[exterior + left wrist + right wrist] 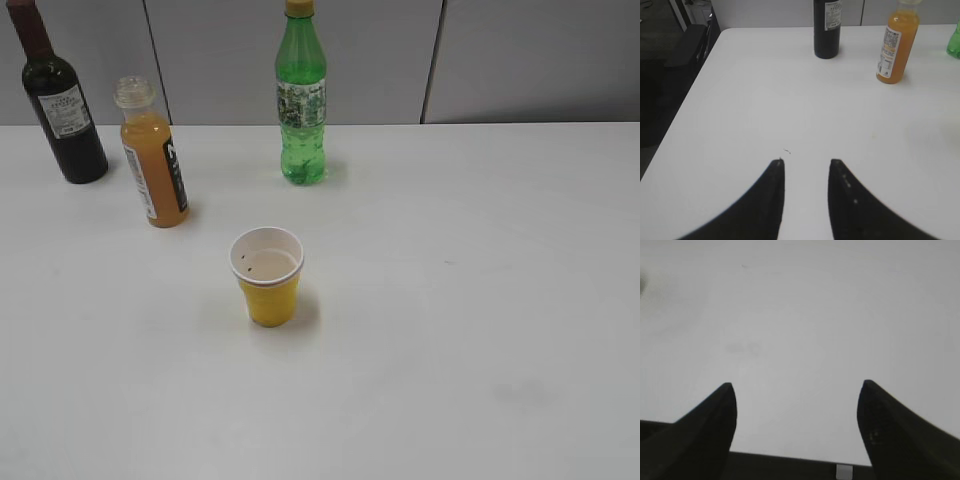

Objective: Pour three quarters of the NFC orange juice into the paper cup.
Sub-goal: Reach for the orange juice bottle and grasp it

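The NFC orange juice bottle (153,155) stands upright at the back left of the white table, capless neck up, nearly full. It also shows in the left wrist view (896,45) at the upper right. The yellow paper cup (267,276) stands upright in front of it, near the table's middle, and looks empty. My left gripper (806,161) is open and empty over bare table, well short of the bottle. My right gripper (796,385) is open wide and empty over bare table near the front edge. Neither gripper shows in the exterior view.
A dark wine bottle (62,105) stands at the far back left, also in the left wrist view (827,27). A taller green bottle (301,100) stands at the back centre. The table's left edge (690,100) drops to a dark floor.
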Controlling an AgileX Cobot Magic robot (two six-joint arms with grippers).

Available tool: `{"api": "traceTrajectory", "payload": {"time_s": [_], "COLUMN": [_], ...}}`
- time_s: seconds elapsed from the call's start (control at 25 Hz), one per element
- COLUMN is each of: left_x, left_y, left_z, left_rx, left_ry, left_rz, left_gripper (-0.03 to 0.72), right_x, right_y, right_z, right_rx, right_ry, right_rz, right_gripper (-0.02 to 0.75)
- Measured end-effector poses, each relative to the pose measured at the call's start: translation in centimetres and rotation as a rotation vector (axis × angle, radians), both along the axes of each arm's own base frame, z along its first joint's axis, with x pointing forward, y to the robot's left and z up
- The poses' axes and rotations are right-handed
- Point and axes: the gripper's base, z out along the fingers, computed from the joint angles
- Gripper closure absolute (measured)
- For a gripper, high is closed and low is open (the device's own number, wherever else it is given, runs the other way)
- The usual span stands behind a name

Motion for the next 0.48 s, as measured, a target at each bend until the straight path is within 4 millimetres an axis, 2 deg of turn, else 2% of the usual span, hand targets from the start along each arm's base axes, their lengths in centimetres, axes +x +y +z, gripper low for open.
{"api": "traceTrajectory", "payload": {"time_s": [0.2,0.48], "left_x": [0.0,0.0], "left_y": [0.0,0.0], "left_z": [0.0,0.0], "left_rx": [0.000,0.000], "left_ry": [-0.001,-0.001], "left_rz": [0.000,0.000], "left_gripper": [0.451,0.450], "right_x": [-1.6,-1.1], "right_y": [-0.1,-0.2], "right_z": [0.1,0.1], "right_rx": [-0.001,-0.015], "right_ry": [-0.118,-0.178], "right_rz": [0.003,-0.003], "right_gripper": [0.141,0.141]}}
